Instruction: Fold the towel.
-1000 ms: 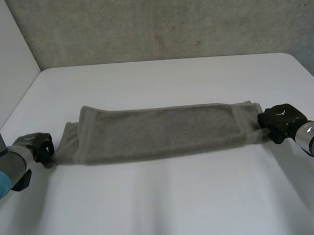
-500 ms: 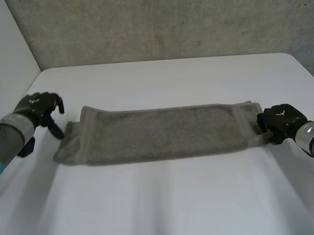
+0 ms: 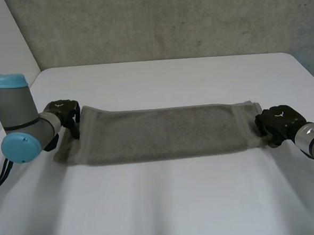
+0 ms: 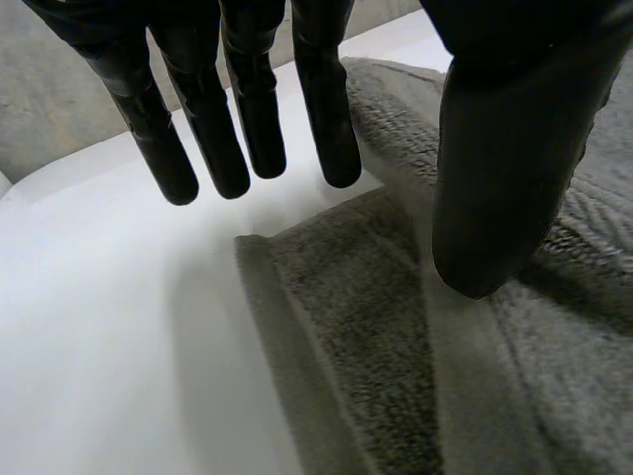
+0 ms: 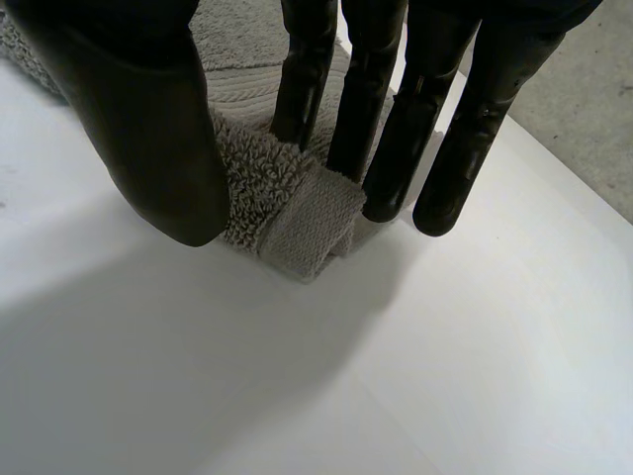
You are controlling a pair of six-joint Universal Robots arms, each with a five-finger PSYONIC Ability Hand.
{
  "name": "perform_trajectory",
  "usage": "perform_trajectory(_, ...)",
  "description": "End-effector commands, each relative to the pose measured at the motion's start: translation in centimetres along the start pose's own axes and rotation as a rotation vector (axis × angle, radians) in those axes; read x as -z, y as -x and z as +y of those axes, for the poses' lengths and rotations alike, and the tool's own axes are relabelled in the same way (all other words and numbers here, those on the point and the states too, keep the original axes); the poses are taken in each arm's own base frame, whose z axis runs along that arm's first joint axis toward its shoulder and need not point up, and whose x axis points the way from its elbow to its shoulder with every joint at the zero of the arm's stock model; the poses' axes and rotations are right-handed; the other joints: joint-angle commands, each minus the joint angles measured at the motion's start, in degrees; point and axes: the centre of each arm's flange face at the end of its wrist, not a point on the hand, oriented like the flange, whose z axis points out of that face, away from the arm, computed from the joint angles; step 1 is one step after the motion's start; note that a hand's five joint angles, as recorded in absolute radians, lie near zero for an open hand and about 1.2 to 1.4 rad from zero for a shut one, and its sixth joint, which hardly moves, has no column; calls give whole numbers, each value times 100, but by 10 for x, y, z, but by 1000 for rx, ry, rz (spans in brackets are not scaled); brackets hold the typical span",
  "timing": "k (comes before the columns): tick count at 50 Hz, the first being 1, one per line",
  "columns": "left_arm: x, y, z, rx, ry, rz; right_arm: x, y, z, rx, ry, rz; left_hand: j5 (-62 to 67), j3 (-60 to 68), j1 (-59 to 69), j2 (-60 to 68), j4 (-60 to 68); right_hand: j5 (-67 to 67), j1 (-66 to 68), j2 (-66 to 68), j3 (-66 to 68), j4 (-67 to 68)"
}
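Towel point(image 3: 158, 132) lay across the counter point(image 3: 167, 202); left hand point(image 3: 63, 111) hung relaxed above one end, right hand point(image 3: 277, 122) pinched the other.

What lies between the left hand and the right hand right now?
The towel, a long folded strip on the white table, spans the whole stretch from left hand to right hand, as the head view shows.

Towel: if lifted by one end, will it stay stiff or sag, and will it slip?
The towel likely sags: its corner bunches softly between thumb and fingers of the right robot hand. Its rough pile probably resists slipping. It lies thin, so probably light.
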Motion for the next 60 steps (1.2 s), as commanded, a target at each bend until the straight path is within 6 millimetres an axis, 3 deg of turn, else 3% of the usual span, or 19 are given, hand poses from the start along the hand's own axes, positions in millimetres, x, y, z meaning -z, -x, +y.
perform_trajectory(1,9,-32,-8,-23,-32,70,1,2,2,-3,6,-3,-53,-47,-58,-47,-47,-58,-120,-240,-212,-189)
perform_trajectory(9,18,-68,-8,-64,-47,139,1,2,1,-3,3,-5,-86,-80,-92,-81,-81,-58,-120,-240,-212,-189)
perform_trajectory(12,18,-71,-7,-69,-49,145,1,2,1,-3,3,-5,-87,-80,-92,-81,-81,-58,-120,-240,-212,-189)
perform_trajectory(40,7,-57,9,-67,-14,66,1,4,4,14,6,-11,166,172,160,171,171,-24,-86,-206,-178,-155)
perform_trajectory(43,7,-57,9,-67,-14,66,1,5,4,26,8,-12,834,840,828,839,839,-24,-86,-206,-178,-155)
perform_trajectory(44,7,-57,9,-67,-14,66,1,5,4,26,8,-12,1904,1910,1899,1910,1910,-24,-86,-206,-178,-155)
perform_trajectory(45,7,-57,9,-67,-14,66,2,5,4,32,9,-11,1915,1921,1910,1921,1921,-24,-86,-206,-178,-155)
perform_trajectory(47,7,-57,8,-67,-14,61,2,5,5,37,12,-12,3655,3662,3650,3661,3661,-24,-86,-206,-178,-155)
perform_trajectory(48,7,-57,8,-67,-14,61,2,6,5,42,11,-13,3664,3671,3659,3670,3670,-24,-86,-206,-178,-155)
perform_trajectory(49,8,-56,7,-65,-17,53,2,6,5,44,13,-13,4580,4587,4575,4586,4586,-24,-86,-206,-178,-155)
perform_trajectory(56,9,-38,-5,-54,-33,-50,2,6,5,44,12,-14,4638,4644,4633,4644,4644,-24,-86,-206,-178,-155)
perform_trajectory(60,10,-12,-12,-33,-37,-148,2,6,5,45,12,-15,4638,4644,4633,4644,4644,-24,-86,-206,-178,-155)
